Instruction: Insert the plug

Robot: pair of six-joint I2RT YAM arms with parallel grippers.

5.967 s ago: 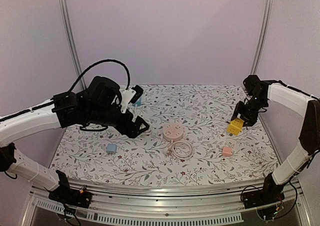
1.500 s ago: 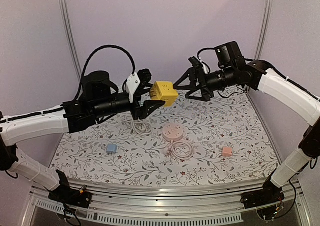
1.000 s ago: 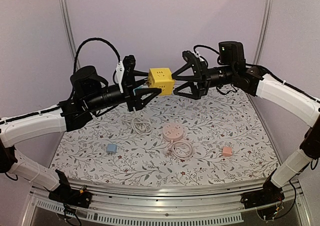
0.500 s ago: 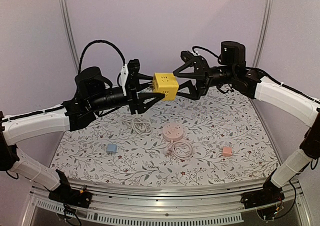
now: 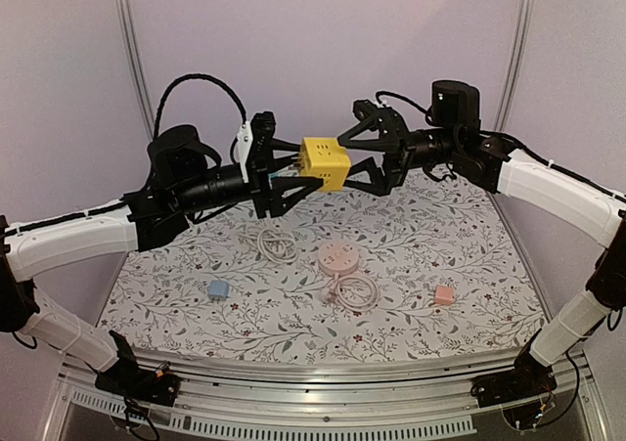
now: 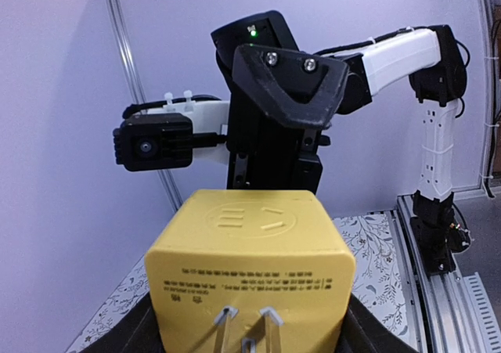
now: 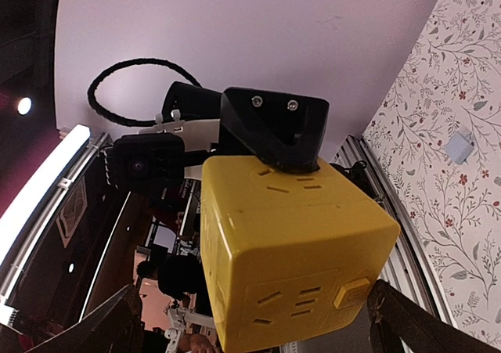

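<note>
Lilac walls [image 5: 323,50] and metal posts [image 5: 132,60] frame the flowered table [image 5: 469,236]. At its centre sits a pink power strip [image 5: 338,258], with a white cable [image 5: 277,244] just left of it, a blue adapter [image 5: 218,289] toward the front-left corner and a pink block [image 5: 444,295] toward the front right. High over the far edge, the left gripper [image 5: 298,172] grasps the yellow socket cube [image 5: 326,161], while the right gripper [image 5: 350,159] straddles it, released. Six seconds ago that cube was down by the right edge, at the right gripper.
</note>
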